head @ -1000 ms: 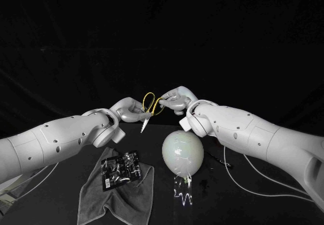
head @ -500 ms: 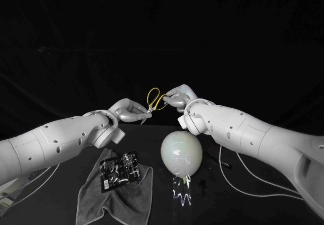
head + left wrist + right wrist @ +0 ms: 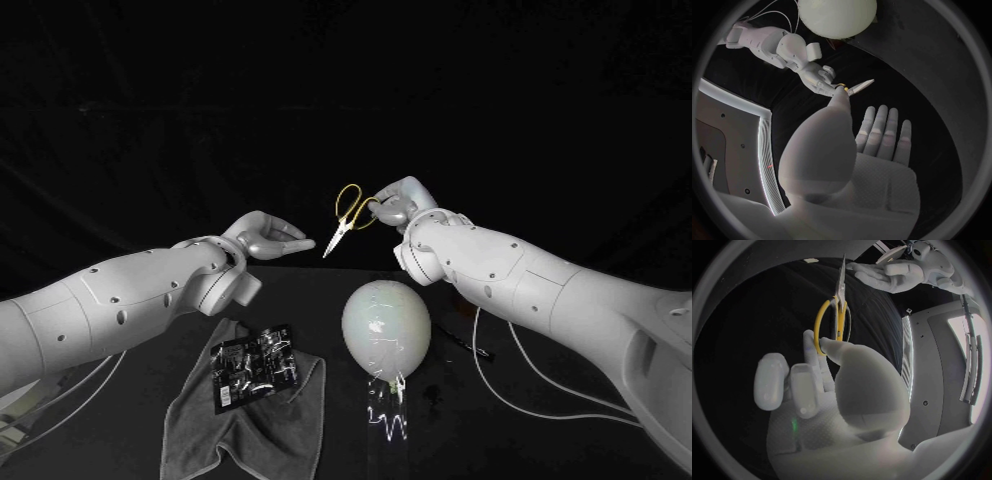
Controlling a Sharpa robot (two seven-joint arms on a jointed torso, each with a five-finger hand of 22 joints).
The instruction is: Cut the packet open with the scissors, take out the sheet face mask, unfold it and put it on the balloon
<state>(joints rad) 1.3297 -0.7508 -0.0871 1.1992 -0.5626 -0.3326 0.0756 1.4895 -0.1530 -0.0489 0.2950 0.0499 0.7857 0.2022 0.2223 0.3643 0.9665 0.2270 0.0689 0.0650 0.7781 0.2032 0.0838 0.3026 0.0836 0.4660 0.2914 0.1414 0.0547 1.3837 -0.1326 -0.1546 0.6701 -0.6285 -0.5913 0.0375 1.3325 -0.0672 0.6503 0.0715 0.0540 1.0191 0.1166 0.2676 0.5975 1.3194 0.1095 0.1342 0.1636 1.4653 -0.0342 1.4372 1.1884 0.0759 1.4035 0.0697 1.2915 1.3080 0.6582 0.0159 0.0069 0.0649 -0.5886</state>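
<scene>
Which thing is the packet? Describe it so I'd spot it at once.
Find the pale egg-shaped balloon in the middle. Left of it in the head view lies a grey cloth; the packet rests on that, the only flat, dark, shiny thing there.

Dim scene, black surroundings, glare on the balloon (image 3: 387, 325), fisheye-bent wrist views.

Balloon (image 3: 388, 325) blocks centre; packet (image 3: 257, 367) on cloth (image 3: 202, 430) near; narrow gap between them.

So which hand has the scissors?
The right hand, pinching the scissors by a yellow handle; the left hand holds nothing.
</scene>
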